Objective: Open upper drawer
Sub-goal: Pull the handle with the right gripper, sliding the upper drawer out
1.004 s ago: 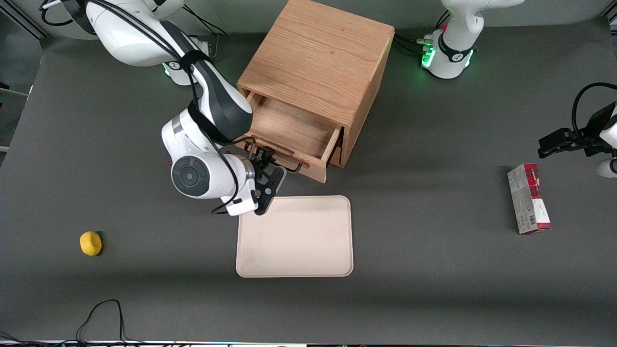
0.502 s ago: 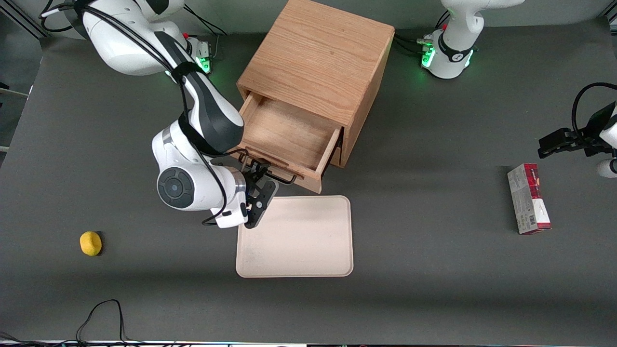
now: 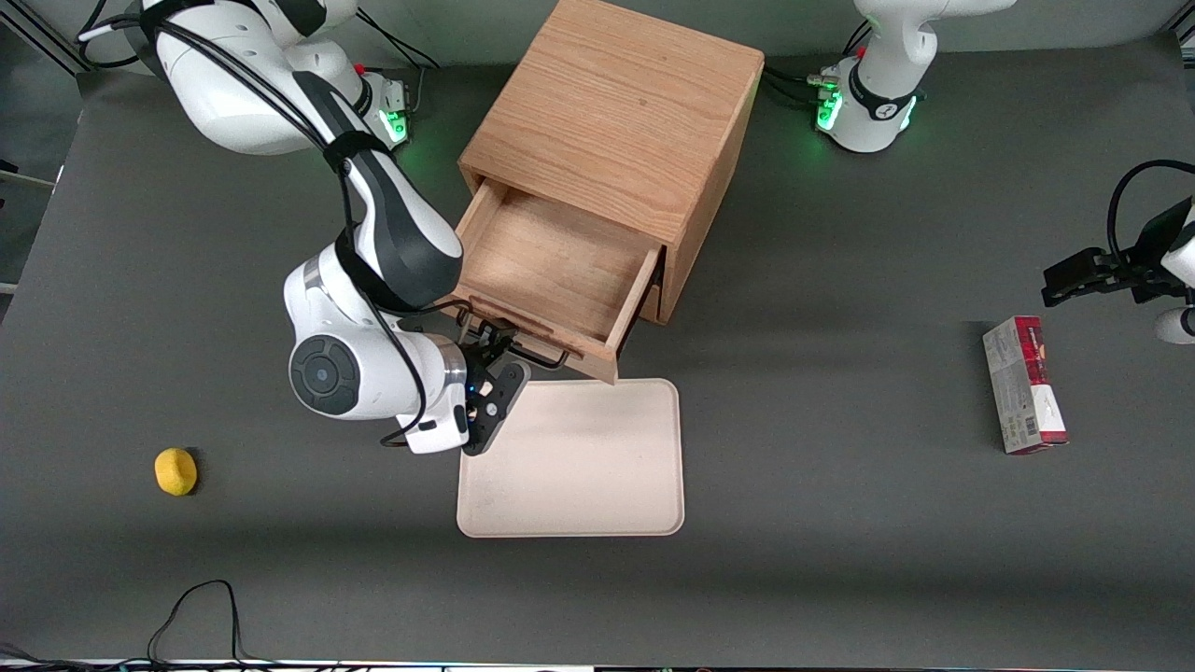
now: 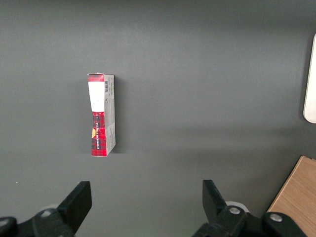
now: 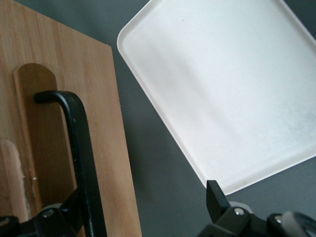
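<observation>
I have the upper drawer (image 3: 551,271) at the upper middle of the front frame, pulled well out of the oak cabinet (image 3: 621,112) so its bare wooden floor shows. My gripper (image 3: 495,343) sits at the drawer's front, just below frame centre, hooked about the black bar handle (image 5: 79,148). In the wrist view the bar runs between the fingers, one finger tight beside it and the other standing apart over the tray, so I judge the gripper released and simply hauling on the bar rather than clenched on it. That suits a straight pull. The drawer's front corner now hangs just above the tray's (image 3: 571,459) upper edge, which I think leaves little room for more travel.

By my count: one cabinet, one drawer out, one cream tray, one yellow ball-like thing (image 3: 175,470) at lower left, one red and white carton (image 3: 1024,385) at the right on the grey counter (image 3: 840,523)
</observation>
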### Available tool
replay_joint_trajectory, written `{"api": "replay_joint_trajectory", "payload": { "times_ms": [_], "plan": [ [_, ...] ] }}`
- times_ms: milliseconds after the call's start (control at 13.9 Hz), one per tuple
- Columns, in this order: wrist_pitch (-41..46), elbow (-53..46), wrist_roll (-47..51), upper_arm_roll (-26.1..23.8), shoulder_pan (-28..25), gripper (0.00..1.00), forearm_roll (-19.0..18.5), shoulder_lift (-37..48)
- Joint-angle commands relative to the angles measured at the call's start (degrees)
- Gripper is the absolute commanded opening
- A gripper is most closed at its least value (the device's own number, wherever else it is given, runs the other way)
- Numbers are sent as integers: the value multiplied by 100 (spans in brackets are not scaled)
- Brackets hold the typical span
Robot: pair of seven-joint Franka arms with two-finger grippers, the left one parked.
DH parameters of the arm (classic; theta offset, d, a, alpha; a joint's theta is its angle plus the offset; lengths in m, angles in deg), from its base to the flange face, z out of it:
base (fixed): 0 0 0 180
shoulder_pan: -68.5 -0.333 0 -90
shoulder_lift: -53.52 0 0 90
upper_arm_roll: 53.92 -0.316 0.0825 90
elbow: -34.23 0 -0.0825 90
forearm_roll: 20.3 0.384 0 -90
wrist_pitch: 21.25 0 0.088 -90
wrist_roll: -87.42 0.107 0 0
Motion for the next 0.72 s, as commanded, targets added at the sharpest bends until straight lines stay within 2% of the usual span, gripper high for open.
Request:
{"api": "replay_joint_trajectory", "payload": {
  "times_ms": [0, 646],
  "plan": [
    [-57, -307, -82, -13, 97, 100, -37, -200],
    [-153, -579, -91, -13, 229, 100, -63, -428]
  ]
}}
